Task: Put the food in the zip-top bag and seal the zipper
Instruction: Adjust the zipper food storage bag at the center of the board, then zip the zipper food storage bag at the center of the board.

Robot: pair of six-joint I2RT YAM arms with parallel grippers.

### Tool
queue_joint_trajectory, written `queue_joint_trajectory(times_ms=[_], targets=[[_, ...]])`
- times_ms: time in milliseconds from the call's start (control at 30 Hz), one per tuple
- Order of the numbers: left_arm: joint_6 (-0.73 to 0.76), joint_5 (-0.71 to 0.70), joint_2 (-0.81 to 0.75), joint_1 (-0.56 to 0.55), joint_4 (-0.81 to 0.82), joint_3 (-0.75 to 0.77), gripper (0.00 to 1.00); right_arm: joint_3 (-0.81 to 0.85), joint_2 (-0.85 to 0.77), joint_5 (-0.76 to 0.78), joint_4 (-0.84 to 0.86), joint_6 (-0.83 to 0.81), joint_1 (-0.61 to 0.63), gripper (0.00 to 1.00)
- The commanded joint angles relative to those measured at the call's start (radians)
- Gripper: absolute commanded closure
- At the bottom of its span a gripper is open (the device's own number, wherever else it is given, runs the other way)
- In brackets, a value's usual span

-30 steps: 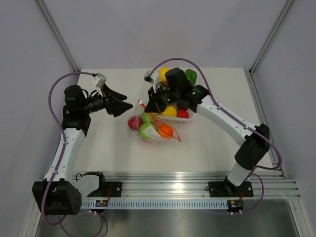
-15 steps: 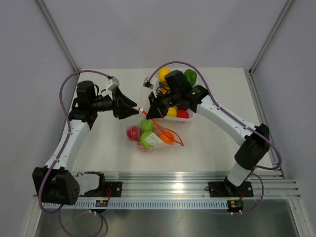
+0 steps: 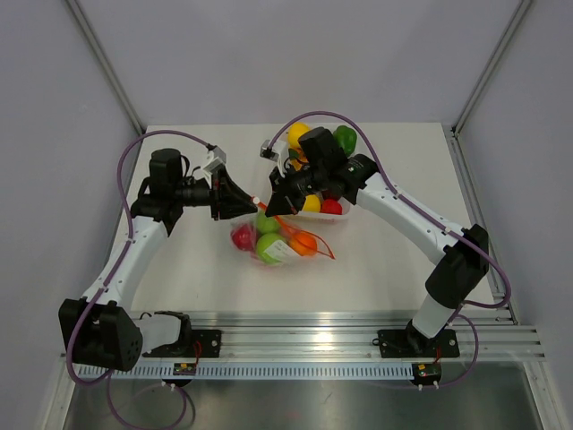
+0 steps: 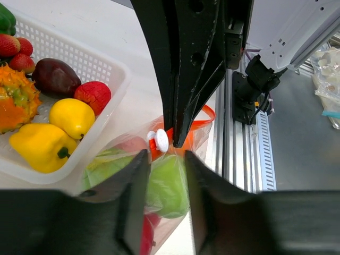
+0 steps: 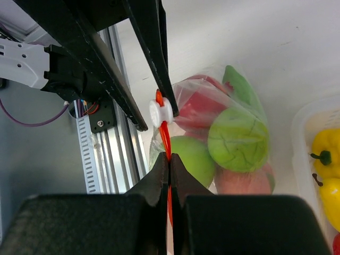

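Sealing stage of the bagging task. The zip-top bag (image 3: 285, 246) is shown hanging from the right gripper between the two arms, just in front of the white tray (image 4: 109, 66), with its mouth edge lifted. The zipper (image 5: 166, 133) is clenched between the closed fingers of the right gripper (image 5: 169, 158), apparently so that the strip is held taut and raised off the table. The left gripper (image 4: 163, 158) is presented with its jaws parted on either side of the white slider (image 4: 159, 141), which has not yet been gripped; this placement is judged to prepare a pull on the slider along the strip. Green fruits (image 5: 237, 139), together with red and orange pieces, are seen inside the bag. Further food, including a yellow pepper (image 4: 40, 146), a lemon (image 4: 71, 117) and a strawberry (image 4: 92, 95), is seen in the tray, so filling may be incomplete. The right fingers are set on the strip just beside the slider, and the two sets of fingertips are crowded closely together, so the slider's path could be obstructed. Whether the mouth is open cannot be told.
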Motion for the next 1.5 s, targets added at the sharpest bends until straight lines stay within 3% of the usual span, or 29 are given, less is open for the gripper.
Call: queue_joint_trajectory(times_ms=[0, 100, 167, 200, 300, 400, 533, 633, 1067, 1467], targets=[[0.024, 0.051, 0.001, -0.015, 0.028, 0.007, 0.74, 0.027, -0.042, -0.035, 0.036, -0.001, -0.009, 1.0], [0.028, 0.056, 0.001, -0.026, 0.023, 0.007, 0.9, 0.033, -0.045, -0.029, 0.034, 0.008, -0.009, 1.0], [0.035, 0.056, 0.001, -0.026, 0.023, 0.004, 1.0, 0.042, -0.045, -0.026, 0.02, 0.013, -0.01, 0.94], [0.035, 0.059, -0.002, -0.027, 0.023, 0.004, 1.0, 0.051, -0.048, -0.024, 0.016, 0.013, -0.014, 0.81], [0.044, 0.065, -0.007, -0.027, 0.016, 0.001, 1.0, 0.057, -0.071, -0.021, 0.003, 0.013, -0.018, 0.66], [0.05, 0.077, -0.013, -0.027, 0.017, -0.001, 1.0, 0.054, -0.097, -0.024, 0.013, 0.022, -0.026, 0.64], [0.051, 0.083, -0.015, -0.029, 0.008, -0.001, 1.0, 0.05, -0.108, -0.034, 0.042, 0.047, -0.029, 0.49], [0.055, 0.085, -0.015, -0.029, 0.003, -0.002, 1.0, 0.047, -0.103, -0.06, 0.081, 0.076, -0.03, 0.43], [0.038, 0.071, -0.03, -0.029, 0.003, 0.007, 1.0, 0.057, -0.02, -0.164, 0.194, 0.209, -0.029, 0.46], [0.002, 0.074, -0.031, -0.029, 0.042, 0.006, 1.0, 0.05, 0.012, -0.184, 0.18, 0.2, -0.029, 0.68]])
